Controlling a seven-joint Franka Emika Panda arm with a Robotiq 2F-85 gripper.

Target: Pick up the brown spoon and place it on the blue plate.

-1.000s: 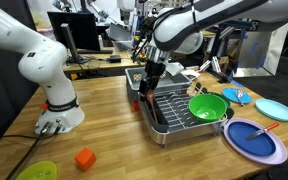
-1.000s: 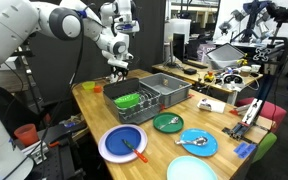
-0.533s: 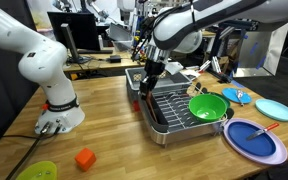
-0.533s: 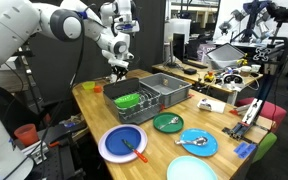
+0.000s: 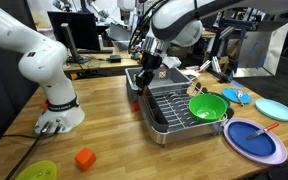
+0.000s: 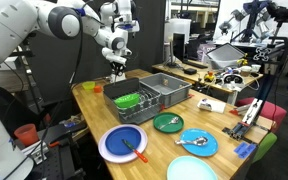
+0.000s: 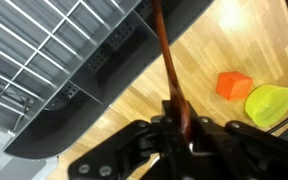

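Note:
In the wrist view my gripper [image 7: 176, 126] is shut on the handle of the brown spoon [image 7: 165, 55]. The spoon is long, slim and dark reddish-brown, and it hangs over the edge of the black dish rack [image 7: 74, 60]. In both exterior views the gripper [image 5: 149, 68] [image 6: 117, 68] hovers just above the rack's far corner, where the spoon is too thin to make out. The blue plate [image 5: 278, 152] [image 6: 104, 146] lies on the wooden table at the rack's other end, with a thin orange-red utensil [image 5: 267, 127] on it.
A green bowl [image 5: 208, 106] sits in the dish rack [image 5: 169, 118]. A cyan plate [image 6: 198, 142] and a dark green plate [image 6: 168, 123] lie near the blue plate. An orange cube [image 5: 84, 158] and a yellow-green bowl [image 5: 34, 171] sit on the table's near corner.
The jaws have closed on the spoon's handle, and the gripper has risen a little above the rack corner with it.

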